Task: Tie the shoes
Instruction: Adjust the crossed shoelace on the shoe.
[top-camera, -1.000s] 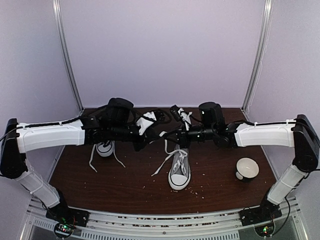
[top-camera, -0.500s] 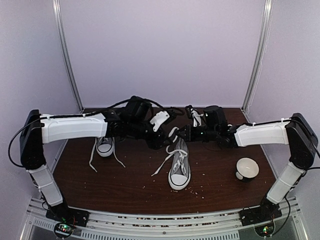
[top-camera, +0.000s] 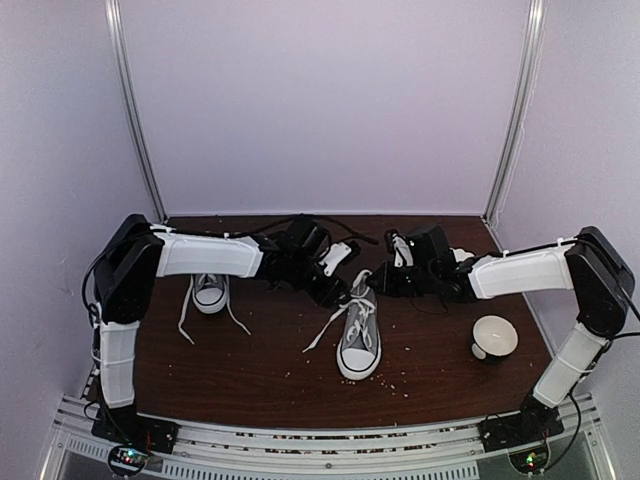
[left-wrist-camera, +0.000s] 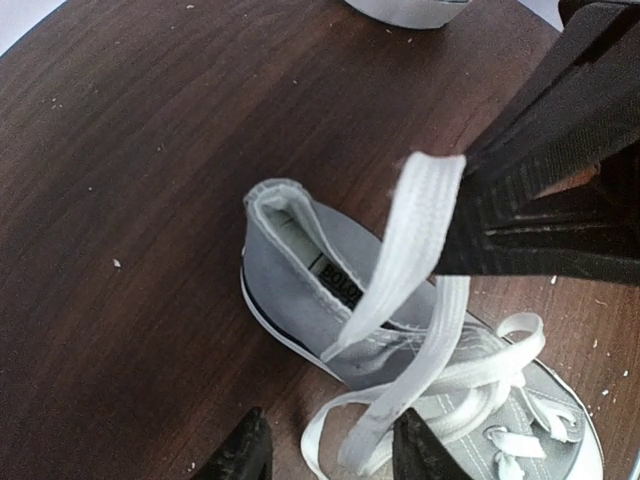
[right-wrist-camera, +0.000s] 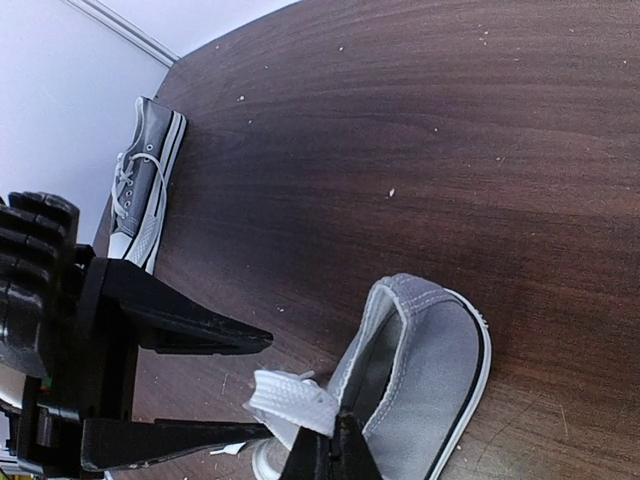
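One grey sneaker (top-camera: 358, 338) stands mid-table with its toe toward me and its white laces loose; its heel shows in the left wrist view (left-wrist-camera: 290, 255) and the right wrist view (right-wrist-camera: 430, 370). The other sneaker (top-camera: 209, 292) stands at the left, also in the right wrist view (right-wrist-camera: 145, 180). My right gripper (top-camera: 384, 282) (right-wrist-camera: 335, 450) is shut on a fold of white lace (right-wrist-camera: 295, 398) above the heel. My left gripper (top-camera: 340, 290) (left-wrist-camera: 330, 448) is open beside it, with a hanging lace strand (left-wrist-camera: 430, 330) between its fingertips.
A white cup (top-camera: 494, 337) lies on the table at the right. Crumbs are scattered over the dark wooden table (top-camera: 250, 370). Grey walls and metal posts close in the back and sides.
The left arm has stretched right and lowered, its gripper now at the middle shoe's heel. The right gripper has dropped slightly and drawn right, still holding the lace.
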